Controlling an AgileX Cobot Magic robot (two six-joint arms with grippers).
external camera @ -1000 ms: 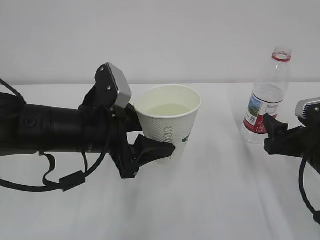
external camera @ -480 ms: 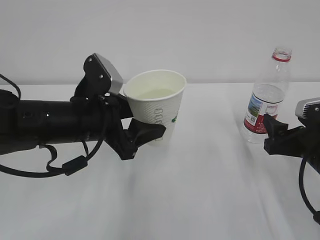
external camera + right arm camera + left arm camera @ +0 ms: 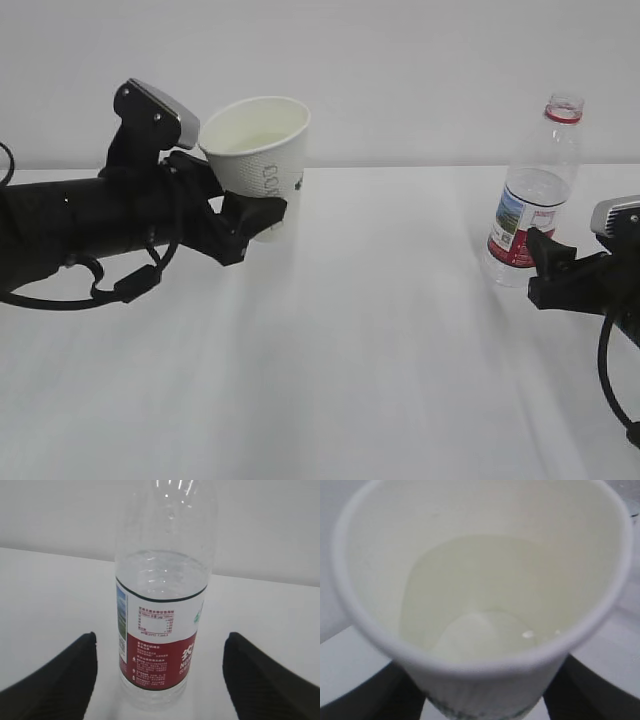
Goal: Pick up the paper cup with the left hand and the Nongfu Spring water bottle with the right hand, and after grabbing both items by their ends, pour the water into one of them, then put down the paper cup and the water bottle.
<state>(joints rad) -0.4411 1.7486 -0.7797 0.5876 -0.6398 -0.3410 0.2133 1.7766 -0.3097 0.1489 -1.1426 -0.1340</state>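
Left tool (image 3: 262,214) is clamped round the lower part of the paper cup (image 3: 262,160), carrying it above the white worktop (image 3: 360,340) at the far left, well apart from the Nongfu Spring water bottle (image 3: 530,195). In the exterior view the cup leans, its rim tipped toward the camera and the left. The left wrist view looks straight into it: water (image 3: 485,595) lies in the bottom, its surface slanted against one wall.

Right tool (image 3: 160,675) is released, its two black fingers (image 3: 55,675) standing either side of the bottle without touching it. The bottle stands upright on the worktop with no cap on its red-ringed neck, and water reaches about to the top of the label.

Main risk, as I judge it, is at the cup. A thin paper wall squeezed low down can buckle, and a tilted cup with liquid in it may slop over the rim if the arm swings or stops sharply. Setting it down while it leans could land it on the edge of its base and tip it.

At the bottle, the worry is the open neck: a finger brushing the ribbed plastic as the arm moves could knock the tall, light bottle over and spill what remains across the worktop.
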